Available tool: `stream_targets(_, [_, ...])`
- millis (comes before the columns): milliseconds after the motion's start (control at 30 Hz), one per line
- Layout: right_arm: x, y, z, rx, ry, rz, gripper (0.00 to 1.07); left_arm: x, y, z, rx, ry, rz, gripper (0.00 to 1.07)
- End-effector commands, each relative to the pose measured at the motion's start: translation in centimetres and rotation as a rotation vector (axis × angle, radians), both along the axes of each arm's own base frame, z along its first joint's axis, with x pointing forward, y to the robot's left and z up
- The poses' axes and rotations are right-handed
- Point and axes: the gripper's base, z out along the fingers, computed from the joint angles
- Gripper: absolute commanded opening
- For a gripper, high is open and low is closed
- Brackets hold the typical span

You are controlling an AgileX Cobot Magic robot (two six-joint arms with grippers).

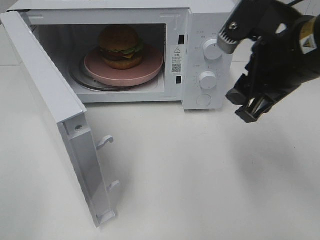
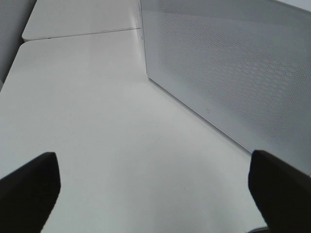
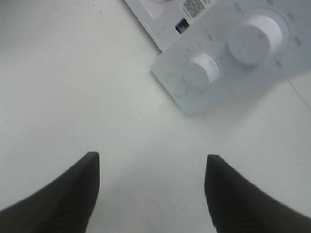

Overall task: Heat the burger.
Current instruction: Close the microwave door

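Black right pincer [image 1: 247, 106] hangs in the air before the control panel, its fingers apart with nothing between them. Behind it the boxy white microwave oven [image 1: 197, 20] stands on the white worktop [image 1: 200, 175] with its white door [image 1: 45, 85] swung wide. Inside, the round burger [image 1: 120, 46] with its brown domed bun, dark patty, green lettuce and yellow cheese sits on a round pink plate [image 1: 150, 70], and the plate rests on the clear glass turntable [image 1: 82, 82].

Only the left wrist view shows the left pincer [image 2: 153, 155]: it is spread wide and empty, low over the worktop beside a dotted white microwave panel [image 2: 228, 63]. The right wrist view adds a close, blurred look at two white knobs [image 3: 255, 31] and a round button [image 3: 179, 87].

A small sticker [image 1: 176, 60] with a square code sits beside the cavity; its writing is too small to read.
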Motion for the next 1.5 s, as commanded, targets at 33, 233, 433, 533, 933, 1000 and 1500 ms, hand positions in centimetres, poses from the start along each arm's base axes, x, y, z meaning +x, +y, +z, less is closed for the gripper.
stream_targets(33, [-0.6,-2.2,1.1,0.085,0.026,-0.160,0.63,-0.2,0.0,0.0,-0.004,-0.024,-0.005,0.98])
stream_targets(233, [-2.2,-6.5,2.9,0.250,0.093,-0.483,0.63,-0.2,0.0,0.0,-0.004,-0.024,-0.005,0.98])
stream_targets(433, [-4.1,-7.7,3.6,0.252,0.137,-0.569,0.63,-0.2,0.0,0.0,-0.004,-0.024,-0.005,0.98])
stream_targets(533, [-5.7,-8.2,4.0,0.271,0.181,-0.615,0.68,-0.2,0.0,0.0,-0.004,-0.024,-0.005,0.98])
stream_targets(933, [-11.8,-10.5,5.9,0.256,0.213,-0.668,0.69,-0.2,0.0,0.0,-0.004,-0.024,-0.005,0.98])
stream_targets(1000, [-12.4,-10.7,6.1,0.264,0.204,-0.669,0.69,-0.2,0.0,0.0,-0.004,-0.024,-0.005,0.98])
stream_targets(1500, [-20.5,-13.6,5.2,0.408,0.001,-0.674,0.69,-0.2,0.0,0.0,-0.004,-0.024,-0.005,0.98])
